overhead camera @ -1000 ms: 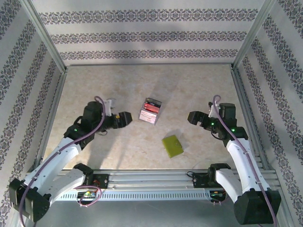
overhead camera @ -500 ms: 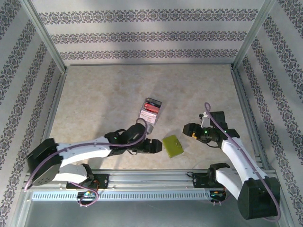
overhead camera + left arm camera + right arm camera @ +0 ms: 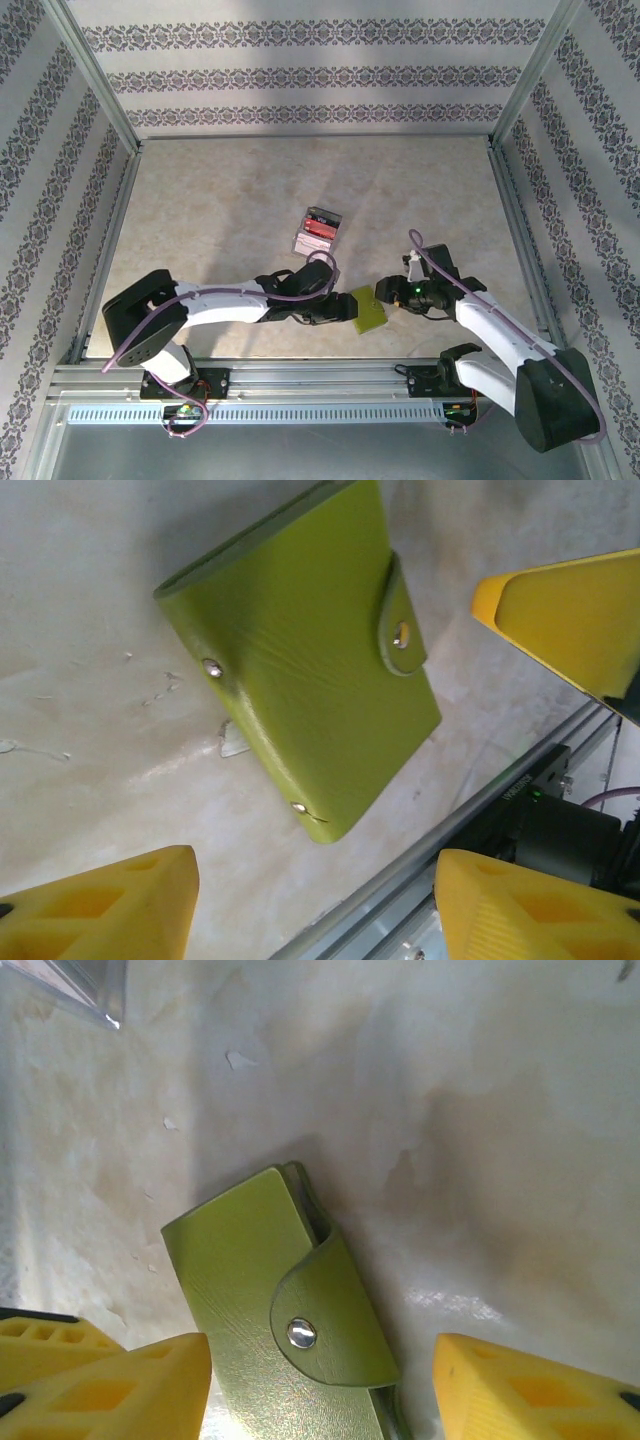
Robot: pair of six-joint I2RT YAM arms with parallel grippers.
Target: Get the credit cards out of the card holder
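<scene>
Closed, snapped card holder [image 3: 300, 660] lying flat on the counter [image 3: 230, 200]; left claw [image 3: 315, 900] and right claw [image 3: 320, 1380], both released, straddle it from opposite sides.

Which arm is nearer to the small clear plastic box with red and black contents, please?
Left. Its wrist sits just on the near side of the clear box; the right arm is at the yellow-green folding card holder, farther to the right.

One green card holder [image 3: 367, 307], one clear box [image 3: 317, 232] — plus a left arm [image 3: 225, 300] and a right arm [image 3: 495, 325].
</scene>
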